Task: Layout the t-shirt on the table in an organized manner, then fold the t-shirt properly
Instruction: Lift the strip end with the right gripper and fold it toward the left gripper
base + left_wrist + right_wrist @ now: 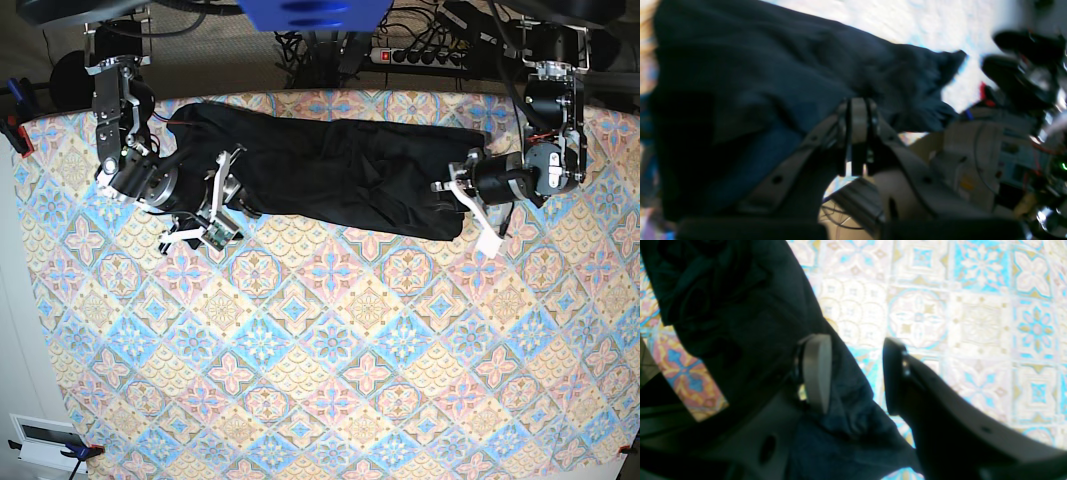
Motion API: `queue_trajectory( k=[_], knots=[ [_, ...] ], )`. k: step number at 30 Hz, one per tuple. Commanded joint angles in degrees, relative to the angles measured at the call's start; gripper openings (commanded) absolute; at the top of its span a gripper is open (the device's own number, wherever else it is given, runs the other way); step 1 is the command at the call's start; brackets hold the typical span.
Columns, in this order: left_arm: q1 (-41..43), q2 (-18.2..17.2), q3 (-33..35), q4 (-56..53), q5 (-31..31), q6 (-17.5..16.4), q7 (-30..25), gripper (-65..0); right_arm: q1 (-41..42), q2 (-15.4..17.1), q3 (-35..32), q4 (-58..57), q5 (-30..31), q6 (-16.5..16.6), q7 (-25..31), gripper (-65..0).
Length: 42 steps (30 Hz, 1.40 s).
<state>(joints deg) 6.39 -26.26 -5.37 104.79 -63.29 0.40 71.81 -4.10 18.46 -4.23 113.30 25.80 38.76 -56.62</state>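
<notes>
Two pincers sit at the t-shirt [330, 175] ends: your left pincer [858, 115] is shut on nothing, above the cloth; your right pincer [857, 373] gapes, ungripped.

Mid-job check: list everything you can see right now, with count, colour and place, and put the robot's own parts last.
t-shirt: one, black, stretched in a long band across the far part of the table.
table: one, covered with a pastel blue, pink and yellow diamond tile cloth, fills the base view.
power strip: one, dark, beyond the table's far edge among cables.
left end effector: one, pale fingers, shut and empty above the t-shirt's end, on the base view's right.
right end effector: one, open at the t-shirt's other end, one finger over fabric.
</notes>
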Motion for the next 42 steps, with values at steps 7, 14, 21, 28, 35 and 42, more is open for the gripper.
queue_trajectory(
  k=[7, 14, 21, 28, 35, 42],
  knots=[
    [4.8, -0.2, -7.0, -3.2, 3.1, -0.1, -1.2, -64.8, 0.9, -2.1, -6.5, -2.6, 3.2, 0.0, 1.4, -41.0],
    [7.2, -0.2, -6.8, -3.7, 4.3, -0.1, -1.2, -64.8, 7.2, -10.2, -10.8, -11.4, 3.1, 0.0, 1.4, -41.0],
    [10.0, 2.7, -6.5, -3.7, 13.6, -0.1, -0.7, -64.8, 12.1, -16.5, -12.9, -19.7, 3.1, 0.0, 1.4, -41.0],
    [10.8, 2.8, -2.9, -3.7, 13.7, -0.1, -1.1, -64.8, 15.8, -20.5, -16.5, -25.8, 3.0, -0.2, 1.4, -41.0],
    [10.8, 3.8, -3.1, -3.6, 13.7, -0.1, -1.1, -64.8, 17.9, -20.6, -20.3, -30.0, 2.9, -0.2, 3.0, -41.0],
    [10.8, 3.9, -3.1, -3.6, 13.7, -0.2, -1.1, -64.8, 20.4, -20.6, -21.7, -35.5, 2.9, -0.2, 5.5, -41.0]
  ],
)
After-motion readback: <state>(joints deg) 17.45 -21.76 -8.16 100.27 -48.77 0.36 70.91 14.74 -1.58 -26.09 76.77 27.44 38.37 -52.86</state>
